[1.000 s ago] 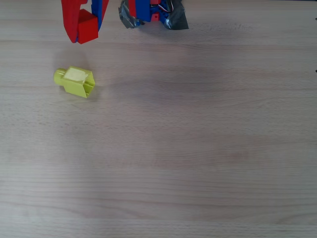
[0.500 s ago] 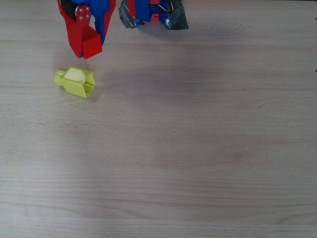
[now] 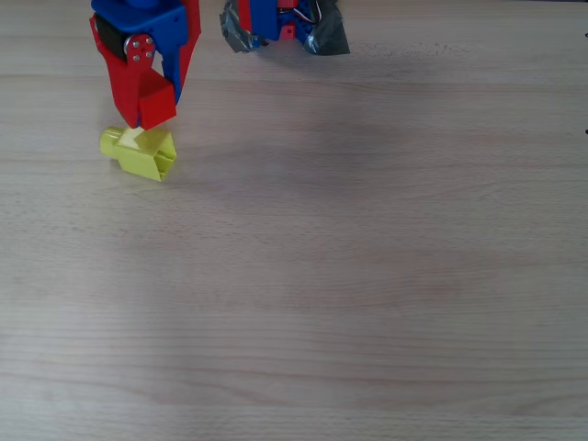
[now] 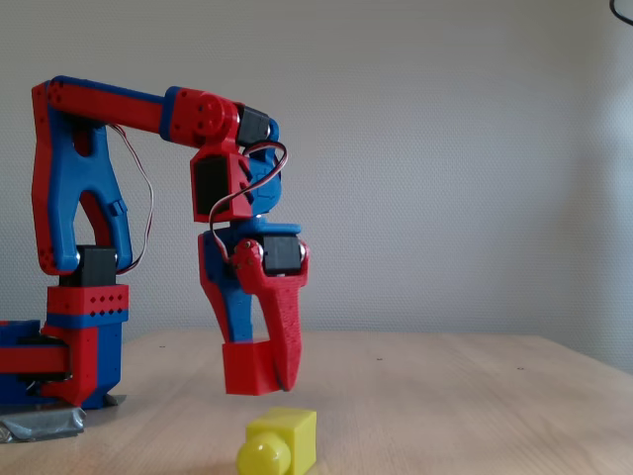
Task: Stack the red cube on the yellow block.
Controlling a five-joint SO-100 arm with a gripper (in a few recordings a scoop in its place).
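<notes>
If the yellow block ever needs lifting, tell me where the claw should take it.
Grip the yellow block across the flat sides of its squarish body, coming from above. The round stub at its left end in the overhead view would likely slip.

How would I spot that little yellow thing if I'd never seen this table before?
Start at the red-and-blue robot arm on the wooden table. Just below its claw, which holds a red cube in the air, the yellow block sits on the wood. It is the one yellow piece, with a short round stub on one end.
</notes>
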